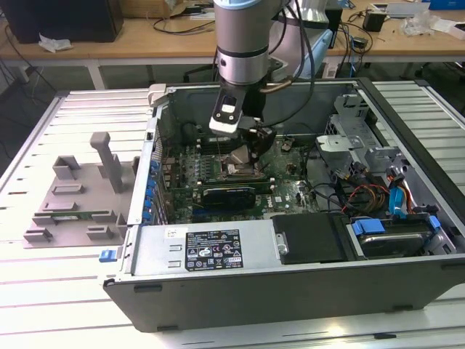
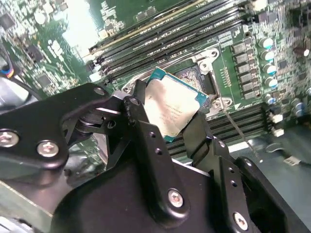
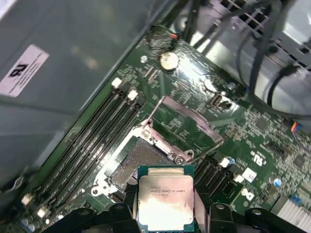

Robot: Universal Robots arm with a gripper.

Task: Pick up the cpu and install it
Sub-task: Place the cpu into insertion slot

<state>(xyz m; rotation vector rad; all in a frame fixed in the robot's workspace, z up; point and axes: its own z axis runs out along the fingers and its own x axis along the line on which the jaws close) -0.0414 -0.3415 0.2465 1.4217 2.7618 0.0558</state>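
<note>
The cpu is a small square chip with a pale silver top and a teal edge. My gripper is shut on it, one black finger on each side. In the first wrist view the cpu hangs just above and slightly off the dark open socket, held by the gripper. The socket's metal load plate is flipped up. In the exterior view the gripper is low inside the computer case, right over the socket on the green motherboard.
The grey case walls surround the work area. Rows of memory slots flank the socket. A black card lies in front of it, with cables and drive bays on the exterior view's right. A grey fixture sits outside on the exterior view's left.
</note>
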